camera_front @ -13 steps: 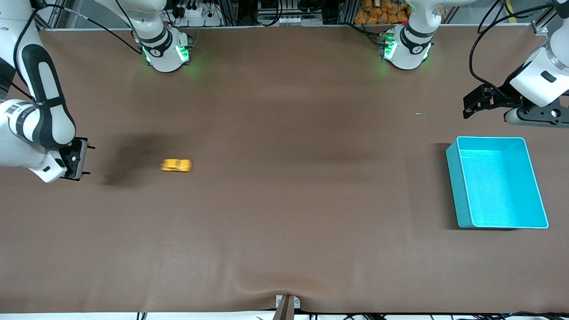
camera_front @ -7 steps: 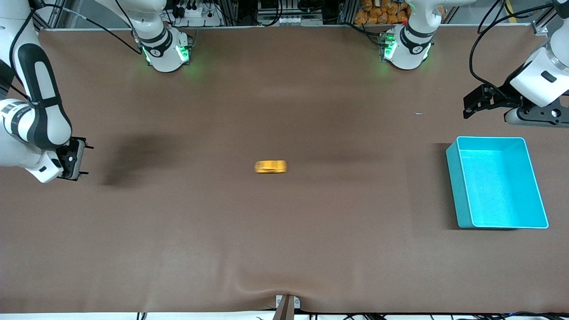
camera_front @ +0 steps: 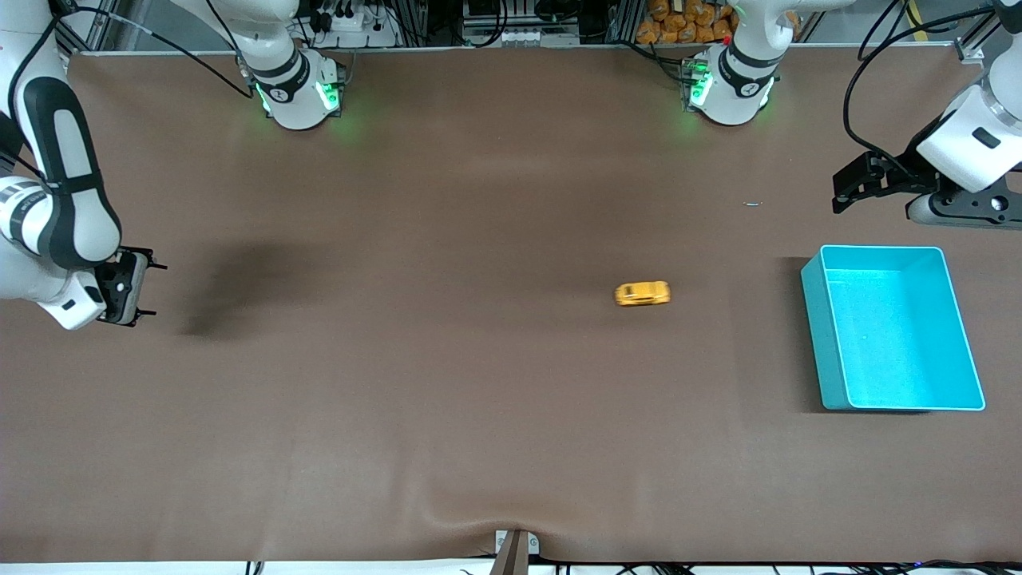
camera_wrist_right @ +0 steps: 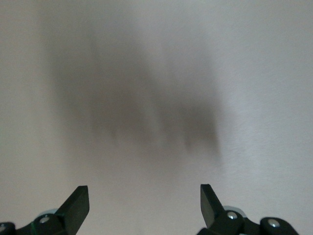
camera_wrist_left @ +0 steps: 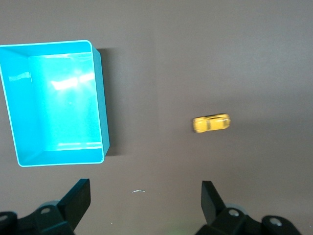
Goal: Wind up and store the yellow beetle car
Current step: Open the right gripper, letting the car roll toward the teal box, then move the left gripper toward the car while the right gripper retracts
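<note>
Yellow beetle car [camera_front: 642, 294] lies lengthwise toward teal bin [camera_front: 893, 329].

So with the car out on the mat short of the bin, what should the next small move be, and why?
Probably bring the left end effector, open above the table near the teal bin, over the yellow beetle car. The car sits on the mat outside the bin, and the open right end effector is at the right arm's end.
</note>
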Controlling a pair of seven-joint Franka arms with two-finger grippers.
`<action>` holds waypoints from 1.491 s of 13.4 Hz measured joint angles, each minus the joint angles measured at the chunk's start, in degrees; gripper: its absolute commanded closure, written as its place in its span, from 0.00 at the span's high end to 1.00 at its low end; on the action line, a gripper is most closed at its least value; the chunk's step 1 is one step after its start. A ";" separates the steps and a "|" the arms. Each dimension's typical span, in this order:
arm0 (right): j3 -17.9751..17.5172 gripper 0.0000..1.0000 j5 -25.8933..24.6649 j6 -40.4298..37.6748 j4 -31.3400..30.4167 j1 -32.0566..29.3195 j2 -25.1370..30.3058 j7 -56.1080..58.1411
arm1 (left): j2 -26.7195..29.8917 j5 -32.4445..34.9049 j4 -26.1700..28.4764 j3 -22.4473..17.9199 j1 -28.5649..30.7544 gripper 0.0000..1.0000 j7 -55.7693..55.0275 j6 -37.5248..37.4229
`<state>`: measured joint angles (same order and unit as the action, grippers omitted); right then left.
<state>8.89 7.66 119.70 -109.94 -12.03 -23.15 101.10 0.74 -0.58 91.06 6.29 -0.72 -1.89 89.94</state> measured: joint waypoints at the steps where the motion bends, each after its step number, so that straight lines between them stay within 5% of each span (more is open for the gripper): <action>1: -0.08 1.00 1.28 -2.04 2.18 0.01 0.12 -2.08 | 0.00 0.00 0.01 -0.02 0.00 1.00 0.00 -0.01; 7: -1.11 1.00 2.37 -22.21 21.88 6.43 3.36 -33.87 | -0.57 0.00 0.23 -0.64 1.24 1.00 0.00 0.19; 12: -1.40 1.00 2.39 -33.90 31.03 13.56 5.67 -62.01 | -6.61 0.25 -0.16 -0.81 4.61 1.00 -2.56 7.01; 20: -1.23 1.00 0.84 -41.97 38.13 16.34 7.83 -82.39 | -12.82 0.26 3.64 0.92 3.04 1.00 -9.46 8.74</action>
<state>7.66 8.50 77.73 -71.81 4.30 -15.32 18.70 -12.09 -0.32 94.69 7.21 2.33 -11.34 98.68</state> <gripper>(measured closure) 0.000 0.000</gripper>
